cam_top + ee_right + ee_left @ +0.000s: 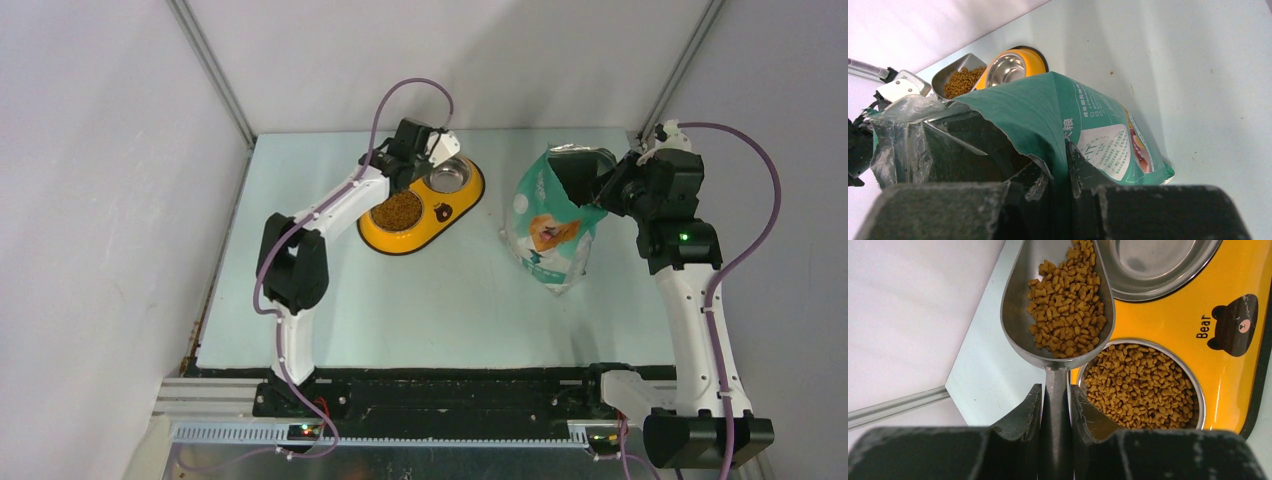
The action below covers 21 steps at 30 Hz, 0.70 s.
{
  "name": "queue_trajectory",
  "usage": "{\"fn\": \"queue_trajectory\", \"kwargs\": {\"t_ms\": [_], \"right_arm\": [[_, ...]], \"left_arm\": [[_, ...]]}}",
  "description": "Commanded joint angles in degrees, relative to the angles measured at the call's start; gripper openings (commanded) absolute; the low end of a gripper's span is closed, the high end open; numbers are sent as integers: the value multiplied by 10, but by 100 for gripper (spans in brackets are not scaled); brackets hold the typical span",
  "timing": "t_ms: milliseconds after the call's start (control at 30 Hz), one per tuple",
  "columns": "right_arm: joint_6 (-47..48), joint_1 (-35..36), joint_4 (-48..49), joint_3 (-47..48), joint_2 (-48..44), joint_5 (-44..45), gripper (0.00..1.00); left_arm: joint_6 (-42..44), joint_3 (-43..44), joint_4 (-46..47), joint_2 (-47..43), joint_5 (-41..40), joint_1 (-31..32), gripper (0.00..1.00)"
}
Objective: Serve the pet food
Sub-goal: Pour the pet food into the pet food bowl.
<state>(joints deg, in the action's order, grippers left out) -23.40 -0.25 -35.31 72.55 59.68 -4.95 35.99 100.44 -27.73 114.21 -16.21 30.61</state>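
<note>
My left gripper [1055,392] is shut on the handle of a grey metal scoop [1017,305], held level. The scoop carries pet food [1068,300], brown kibble. It hovers at the yellow two-bowl feeder's [1168,320] far left side, beside the empty steel bowl [1158,265]. The near bowl is full of kibble [1143,385]. In the top view the left gripper [425,152] is over the feeder [440,212]. My right gripper [1058,160] is shut on the torn rim of the teal-and-white bag [1098,130], holding it open. The bag [553,225] stands right of the feeder.
The pale green table [400,310] is boxed in by grey walls on the left, back and right. Its back edge lies close to the scoop. The scoop with kibble [960,80] and the empty bowl [1008,70] show beyond the bag.
</note>
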Motion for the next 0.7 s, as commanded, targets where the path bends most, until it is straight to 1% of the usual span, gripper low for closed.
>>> {"fn": "queue_trajectory", "kwargs": {"t_ms": [0,233,433,667], "right_arm": [[15,-10,10,12,-5,12,0],[16,-8,11,12,-3,14,0],[16,-8,11,13,6,10,0],[16,-8,11,13,6,8,0]], "left_arm": [[25,43,3,7,-11,-3,0],[50,94,-35,43,-32,-1,0],[58,99,-32,48,-30,6,0],[72,113,-33,62,-57,13,0]]}}
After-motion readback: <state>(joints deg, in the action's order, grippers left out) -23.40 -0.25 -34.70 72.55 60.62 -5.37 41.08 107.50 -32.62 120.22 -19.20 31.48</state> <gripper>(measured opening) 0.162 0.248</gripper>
